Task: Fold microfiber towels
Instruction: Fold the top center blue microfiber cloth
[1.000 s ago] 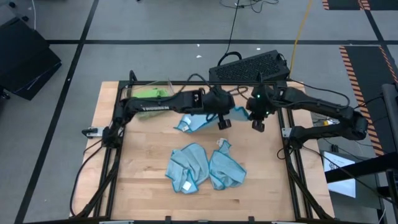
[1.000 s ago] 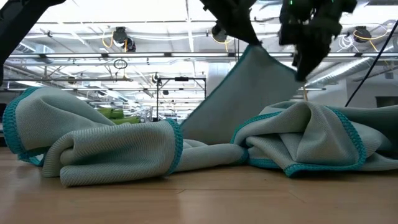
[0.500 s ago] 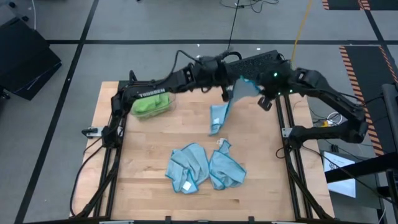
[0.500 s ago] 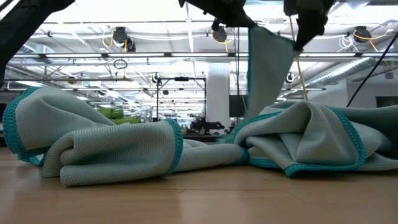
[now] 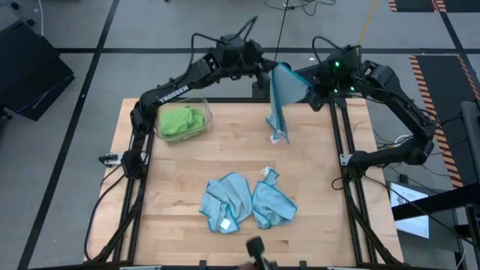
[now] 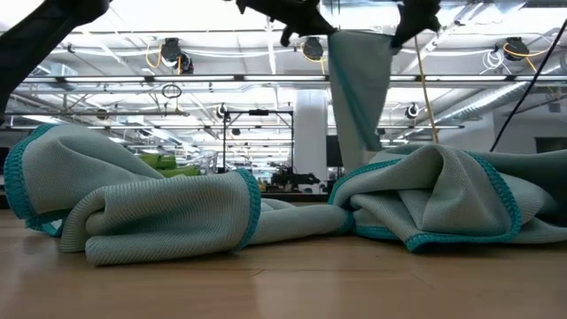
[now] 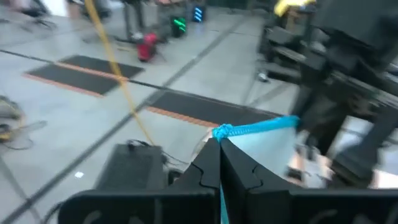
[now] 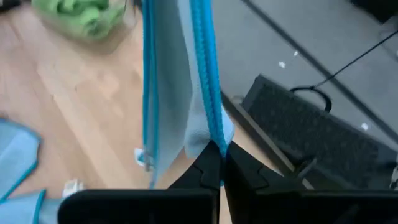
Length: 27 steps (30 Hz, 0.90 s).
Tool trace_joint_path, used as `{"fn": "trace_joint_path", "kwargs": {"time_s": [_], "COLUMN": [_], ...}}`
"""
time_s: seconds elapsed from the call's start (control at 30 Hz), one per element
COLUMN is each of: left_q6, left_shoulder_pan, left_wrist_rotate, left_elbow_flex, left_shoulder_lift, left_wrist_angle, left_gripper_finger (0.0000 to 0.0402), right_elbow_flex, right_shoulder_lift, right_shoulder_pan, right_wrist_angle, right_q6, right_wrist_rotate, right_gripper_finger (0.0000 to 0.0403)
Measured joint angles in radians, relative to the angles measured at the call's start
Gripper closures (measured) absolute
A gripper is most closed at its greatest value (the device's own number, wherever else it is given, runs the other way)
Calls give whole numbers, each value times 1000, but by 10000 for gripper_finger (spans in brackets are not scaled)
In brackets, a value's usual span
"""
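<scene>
Blue towel [image 5: 280,101] hanging vertically, top corners pinched by left end effector [image 5: 268,69], right end effector [image 5: 309,88]

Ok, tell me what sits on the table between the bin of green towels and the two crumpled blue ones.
Nothing: in the high view bare wood separates the bin from the crumpled blue towels.

One light blue towel [image 5: 280,101] hangs in the air above the far edge of the worktop [image 5: 180,202], draped downward with its white tag at the bottom. Two more blue towels [image 5: 247,200] lie crumpled side by side, touching. Green towels [image 5: 180,121] sit bunched at far left.
</scene>
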Motion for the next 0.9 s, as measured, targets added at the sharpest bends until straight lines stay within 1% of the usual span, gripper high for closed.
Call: {"fn": "trace_joint_path", "kwargs": {"time_s": [0.07, 0.13, 0.23, 0.3, 0.4, 0.47, 0.57, 0.63, 0.67, 0.73, 0.8, 0.9], "left_q6": [-5, -36, -92, -112, -84, -54, -16, -17, -21, -20, -30, -28], "left_shoulder_pan": [27, 56, 94, 107, 109, 107, 89, 81, 78, 64, 25, -29], "left_wrist_rotate": [-10, 4, 93, 154, 235, 267, 255, 215, 203, 162, 180, 200], "left_elbow_flex": [1, 2, 2, 2, 2, 2, 5, 3, 2, 2, 2, 2], "left_shoulder_lift": [0, 0, 0, 0, 0, -11, -25, -37, -38, -37, -37, -36], "left_wrist_angle": [46, 91, 126, 112, 20, -88, -254, -403, -437, -480, -533, -575], "left_gripper_finger": [401, 401, 401, 401, 401, 401, 401, 401, 401, 401, 401, 401], "right_elbow_flex": [42, 85, 142, 177, 224, 241, 246, 245, 240, 226, 196, 143], "right_shoulder_lift": [33, 68, 109, 119, 115, 100, 64, 48, 38, 30, 27, 29], "right_shoulder_pan": [-25, -48, -75, -79, -80, -79, -78, -79, -78, -78, -67, -48], "right_wrist_angle": [21, 33, 14, -21, -102, -154, -211, -281, -323, -326, -364, -325], "right_q6": [-16, -21, -24, -24, -24, -24, -15, -1, 6, 10, 12, 30], "right_wrist_rotate": [0, 1, -4, -4, -6, -30, -111, -145, -161, -207, -246, -286], "right_gripper_finger": [403, 403, 403, 403, 403, 403, 403, 403, 403, 403, 403, 403]}}
